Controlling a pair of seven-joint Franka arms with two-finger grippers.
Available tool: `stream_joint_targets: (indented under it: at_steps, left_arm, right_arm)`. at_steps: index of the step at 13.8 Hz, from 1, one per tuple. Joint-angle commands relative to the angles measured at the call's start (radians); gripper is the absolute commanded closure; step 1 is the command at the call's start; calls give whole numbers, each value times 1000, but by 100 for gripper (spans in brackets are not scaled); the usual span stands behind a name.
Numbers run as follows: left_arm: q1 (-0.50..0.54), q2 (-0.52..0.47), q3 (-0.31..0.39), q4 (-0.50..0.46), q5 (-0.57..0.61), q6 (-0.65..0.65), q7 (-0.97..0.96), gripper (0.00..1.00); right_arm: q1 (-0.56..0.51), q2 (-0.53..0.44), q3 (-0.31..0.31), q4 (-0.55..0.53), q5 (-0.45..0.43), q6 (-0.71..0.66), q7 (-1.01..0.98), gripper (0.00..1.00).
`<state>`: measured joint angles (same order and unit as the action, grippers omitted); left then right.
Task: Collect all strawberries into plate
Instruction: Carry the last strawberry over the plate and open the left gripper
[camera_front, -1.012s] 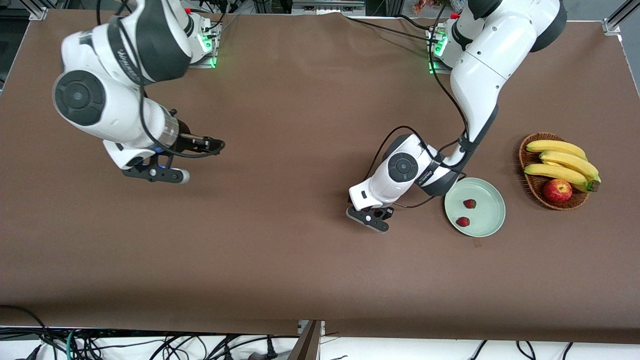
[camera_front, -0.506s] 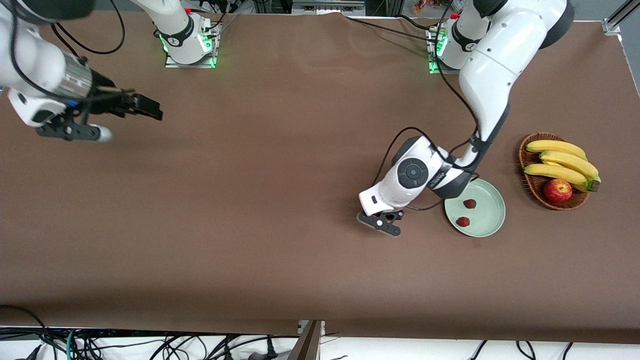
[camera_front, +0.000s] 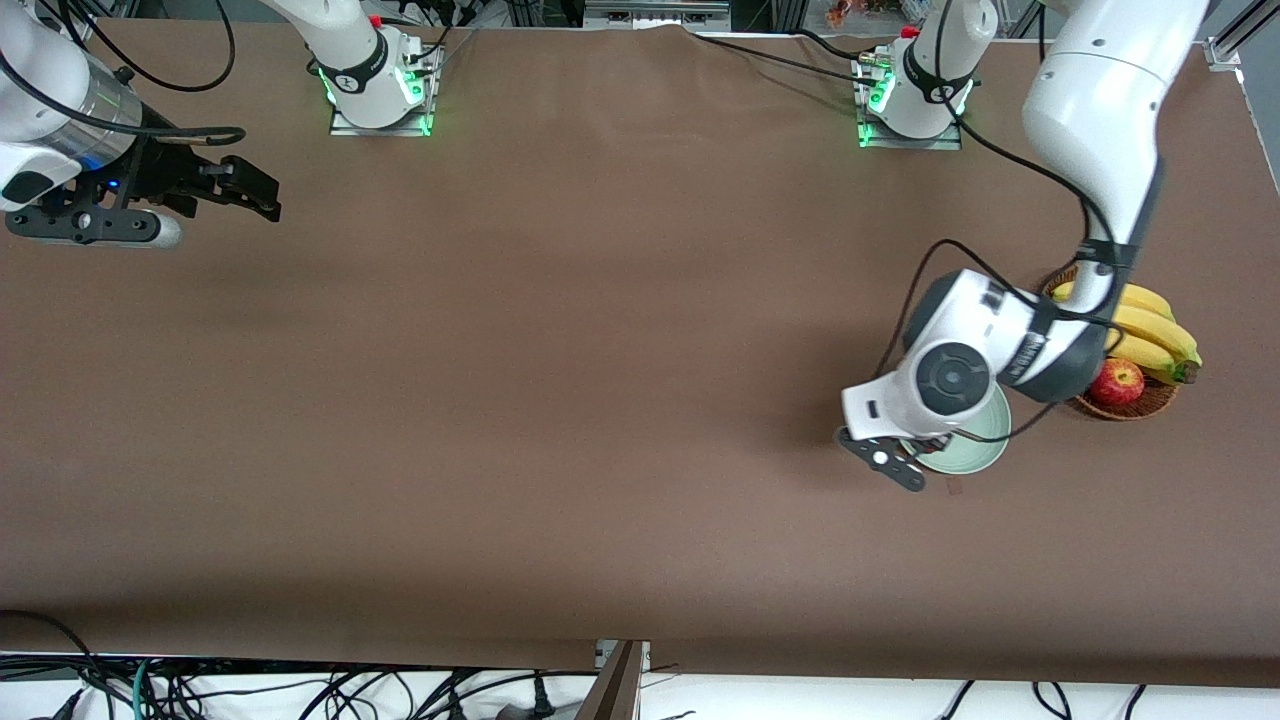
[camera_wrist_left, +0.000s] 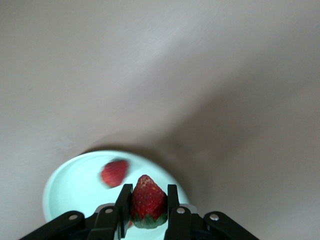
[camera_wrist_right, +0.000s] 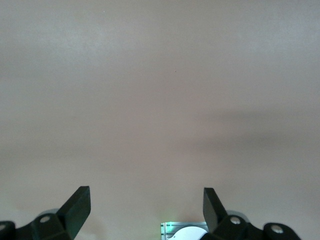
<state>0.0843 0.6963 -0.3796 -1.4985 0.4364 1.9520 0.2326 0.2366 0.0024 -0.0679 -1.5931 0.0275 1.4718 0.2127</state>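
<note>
My left gripper (camera_wrist_left: 148, 189) is shut on a strawberry (camera_wrist_left: 148, 205), tip away from the wrist and green top toward it. It hangs over the pale mint plate (camera_wrist_left: 70, 187). A second strawberry (camera_wrist_left: 114, 173) lies on the plate. In the front view the left hand covers most of the plate (camera_front: 982, 445), so the berries and the left fingers are hidden there. My right gripper (camera_front: 262, 196) waits open and empty over bare table at the right arm's end, and its fingers (camera_wrist_right: 80, 202) stand wide apart in the right wrist view.
A brown wicker basket (camera_front: 1130, 408) with bananas (camera_front: 1160, 335) and a red apple (camera_front: 1117, 381) stands beside the plate, toward the left arm's end of the table. The left forearm passes over the basket. Brown cloth covers the table.
The left arm swung from the bare table beside the plate to over the plate, now covering it in the front view. The right arm drew back toward its own end of the table.
</note>
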Motion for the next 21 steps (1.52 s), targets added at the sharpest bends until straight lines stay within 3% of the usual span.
stream_joint_targets:
  at_steps: [1, 3, 4, 5, 6, 9, 15, 18, 21]
  left_arm:
    - [92, 0, -10, -26, 24, 8, 141, 95]
    - [123, 18, -9, -32, 24, 56, 194, 86]
    - [143, 28, -10, -35, 24, 76, 223, 74]
    - [150, 32, -9, -37, 22, 88, 235, 22]
    - [155, 32, -8, -39, 24, 85, 238, 0]
    - [144, -7, -22, -37, 22, 68, 231, 0]
    - [134, -193, -67, 11, -8, -93, 82, 0]
    - [135, -242, -87, 143, -138, -287, -91, 0]
    - [121, -299, -91, 221, -151, -432, -260, 0]
  right_arm:
    - [-16, -12, 7, 2, -15, -1, -24, 1]
    - [-16, -5, 7, 18, -15, -2, -23, 1]
    - [-16, -4, 7, 18, -17, 4, -22, 1]
    - [-17, -1, 7, 21, -12, 5, -24, 1]
    - [-16, 5, 8, 42, -14, -1, -18, 1]
    - [-26, 8, -1, 93, -29, 8, -13, 1]
    - [-31, 37, -23, 105, -23, 41, -10, 1]
    - [-31, 47, -23, 108, -29, 42, -12, 1]
    - [-31, 50, -23, 111, -29, 44, -13, 1]
